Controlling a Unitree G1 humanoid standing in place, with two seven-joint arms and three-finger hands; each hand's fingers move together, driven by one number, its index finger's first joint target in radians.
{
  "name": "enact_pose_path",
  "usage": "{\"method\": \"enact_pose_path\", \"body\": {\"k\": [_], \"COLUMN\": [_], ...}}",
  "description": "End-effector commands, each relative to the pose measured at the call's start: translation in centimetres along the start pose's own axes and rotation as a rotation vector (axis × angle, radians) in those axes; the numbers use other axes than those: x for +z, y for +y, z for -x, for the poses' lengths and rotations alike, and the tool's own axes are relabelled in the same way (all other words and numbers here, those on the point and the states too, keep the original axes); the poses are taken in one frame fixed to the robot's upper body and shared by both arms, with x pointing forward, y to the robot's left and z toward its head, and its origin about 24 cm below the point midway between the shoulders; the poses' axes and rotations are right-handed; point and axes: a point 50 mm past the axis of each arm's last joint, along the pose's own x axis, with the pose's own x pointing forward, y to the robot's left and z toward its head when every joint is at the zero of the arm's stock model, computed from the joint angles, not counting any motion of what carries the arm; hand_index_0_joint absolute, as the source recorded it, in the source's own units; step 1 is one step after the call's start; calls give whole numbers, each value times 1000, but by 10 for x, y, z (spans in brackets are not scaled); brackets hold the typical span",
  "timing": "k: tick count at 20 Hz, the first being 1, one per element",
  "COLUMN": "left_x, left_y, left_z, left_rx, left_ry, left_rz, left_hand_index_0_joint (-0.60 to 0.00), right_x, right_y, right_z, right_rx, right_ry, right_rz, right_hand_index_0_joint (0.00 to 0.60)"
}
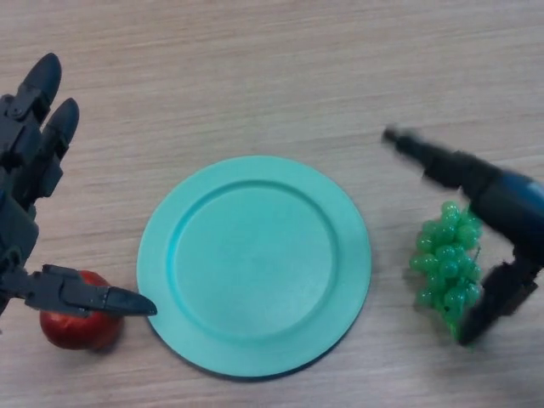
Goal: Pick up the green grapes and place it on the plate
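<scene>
I see a turquoise plate [253, 263], plain, no pattern, slightly darker along its rim. Green grapes [445, 255] are a bright translucent green, glossy. The apple [78, 323] is dark red with a small highlight. Left hand [30, 161] is black all over. Right hand [484, 229] is black too, with a blue section behind it. Counter [255, 76] is pale beige wood grain with fine streaks.

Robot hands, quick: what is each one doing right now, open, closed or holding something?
Left robot hand: open, holding nothing, thumb above the apple.
Right robot hand: open above the green grapes, not closed on them.
</scene>
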Motion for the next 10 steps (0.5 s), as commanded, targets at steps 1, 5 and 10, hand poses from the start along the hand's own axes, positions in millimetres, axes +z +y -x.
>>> {"method": "enact_pose_path", "body": {"k": [1, 5, 10], "left_x": [31, 32, 31], "left_y": [13, 13, 13], "left_z": [2, 2, 3], "left_rx": [55, 61, 63], "left_ry": [-208, -211, -214], "left_rz": [-113, -115, -114], "left_hand_index_0_joint": [0, 0, 0], "right_x": [-2, -9, -15], "right_y": [-34, -19, -13], "right_z": [5, -10, -18], "right_rx": [-88, -37, -30], "right_ry": [-53, -64, -71], "right_rz": [194, 213, 221], "right_hand_index_0_joint": [0, 0, 200]}}
